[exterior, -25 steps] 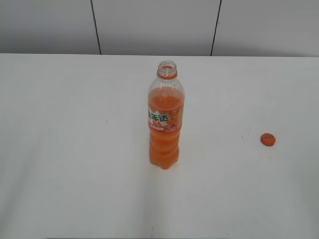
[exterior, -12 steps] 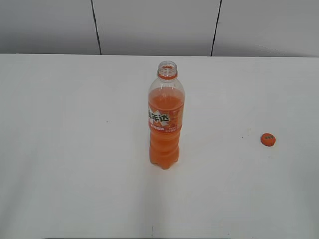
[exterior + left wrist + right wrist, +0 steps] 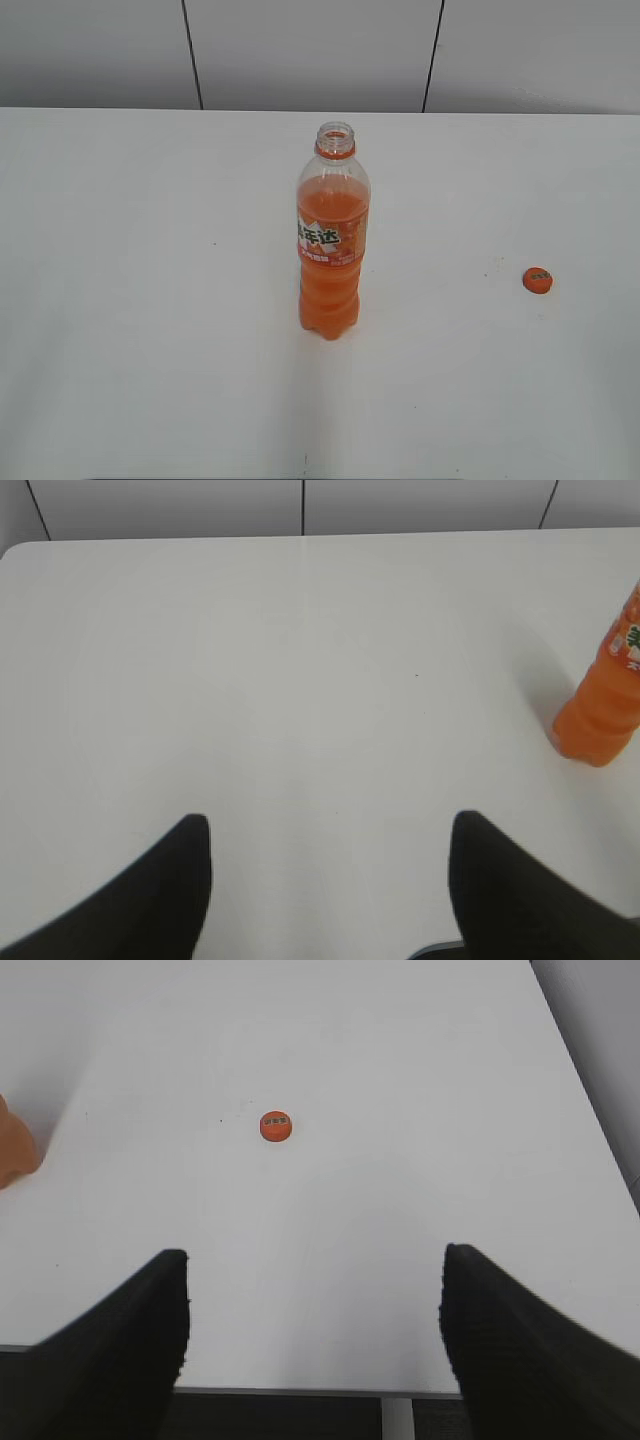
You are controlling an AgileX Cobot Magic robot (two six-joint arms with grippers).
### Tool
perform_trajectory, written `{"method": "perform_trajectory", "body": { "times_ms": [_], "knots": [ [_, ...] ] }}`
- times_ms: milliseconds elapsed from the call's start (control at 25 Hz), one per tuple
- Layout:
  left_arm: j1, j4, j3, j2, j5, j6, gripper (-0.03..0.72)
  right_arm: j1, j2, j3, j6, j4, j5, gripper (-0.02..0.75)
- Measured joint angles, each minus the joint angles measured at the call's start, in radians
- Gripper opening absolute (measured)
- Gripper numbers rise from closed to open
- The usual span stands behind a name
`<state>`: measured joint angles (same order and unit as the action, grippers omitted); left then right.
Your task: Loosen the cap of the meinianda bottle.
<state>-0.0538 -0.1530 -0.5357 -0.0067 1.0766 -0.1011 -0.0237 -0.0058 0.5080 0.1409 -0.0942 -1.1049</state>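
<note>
The meinianda bottle [image 3: 333, 240] stands upright near the middle of the white table [image 3: 140, 300], its neck open with no cap on it. Its base also shows at the right edge of the left wrist view [image 3: 600, 715] and at the left edge of the right wrist view [image 3: 12, 1150]. The orange cap [image 3: 538, 280] lies flat on the table to the bottle's right, and it shows in the right wrist view [image 3: 276, 1126]. My left gripper [image 3: 328, 825] is open and empty, well left of the bottle. My right gripper [image 3: 312, 1260] is open and empty, short of the cap, above the table's front edge.
A grey panelled wall [image 3: 310, 50] runs behind the table. The table's right edge [image 3: 580, 1090] shows in the right wrist view. Neither arm shows in the exterior view.
</note>
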Motion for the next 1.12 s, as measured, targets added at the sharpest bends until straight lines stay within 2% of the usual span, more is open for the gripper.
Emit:
{"method": "perform_trajectory", "body": {
  "times_ms": [480, 1120],
  "knots": [
    [0.0, 0.0, 0.0, 0.0, 0.0, 0.0, 0.453, 0.0, 0.0, 0.0, -0.003, 0.0, 0.001, 0.585],
    [0.0, 0.0, 0.0, 0.0, 0.0, 0.0, 0.379, 0.0, 0.0, 0.0, -0.005, 0.0, 0.001, 0.585]
  ]
}}
